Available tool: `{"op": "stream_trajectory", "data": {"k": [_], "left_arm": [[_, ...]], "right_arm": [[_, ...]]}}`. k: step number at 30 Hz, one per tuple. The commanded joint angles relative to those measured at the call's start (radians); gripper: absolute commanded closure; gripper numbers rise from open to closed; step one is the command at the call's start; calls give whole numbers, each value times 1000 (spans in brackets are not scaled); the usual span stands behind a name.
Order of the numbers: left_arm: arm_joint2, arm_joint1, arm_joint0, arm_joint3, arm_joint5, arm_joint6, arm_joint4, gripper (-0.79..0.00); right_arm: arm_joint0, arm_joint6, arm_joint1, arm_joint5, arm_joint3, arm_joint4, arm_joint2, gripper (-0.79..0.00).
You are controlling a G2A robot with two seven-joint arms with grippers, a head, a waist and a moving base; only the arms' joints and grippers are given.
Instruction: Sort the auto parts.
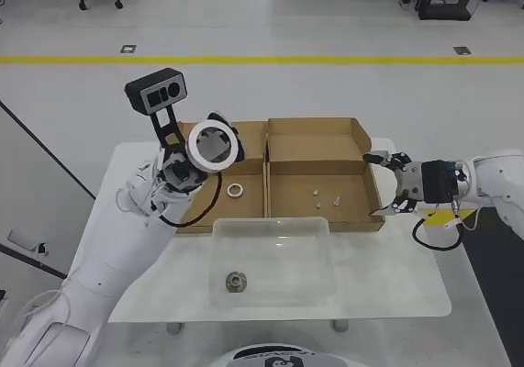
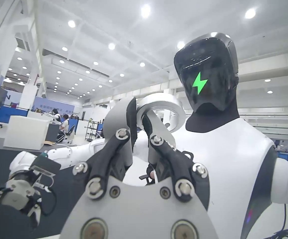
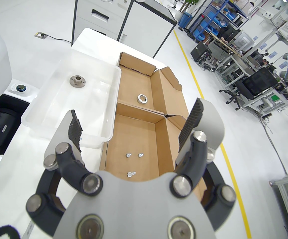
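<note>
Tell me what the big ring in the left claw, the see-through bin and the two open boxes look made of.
The ring looks like metal: smooth, pale satin grey with soft highlights, though coated plastic is possible. The bin is clear, slightly frosted plastic; the table shows through it. The boxes are matte brown cardboard with folded flaps.

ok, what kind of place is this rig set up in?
Probably a robotics lab or test hall in an industrial building. There is a yellow floor line, racks of blue bins and desks with monitors in one big open room.
</note>
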Motion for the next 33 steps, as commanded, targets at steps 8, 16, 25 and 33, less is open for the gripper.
{"op": "stream_trajectory", "data": {"k": [8, 16, 25, 33], "left_arm": [[2, -23, 6, -64, 0, 0, -178, 0], [-10, -29, 11, -28, 21, -21, -116, 0], [-18, -23, 10, 28, 73, -73, 34, 0], [5, -34, 7, -11, 55, -56, -121, 0]], "right_arm": [[0, 0, 0, 0, 0, 0, 0, -785], [0, 0, 0, 0, 0, 0, 0, -785], [0, 0, 0, 0, 0, 0, 0, -785], [0, 0, 0, 0, 0, 0, 0, -785]]}}
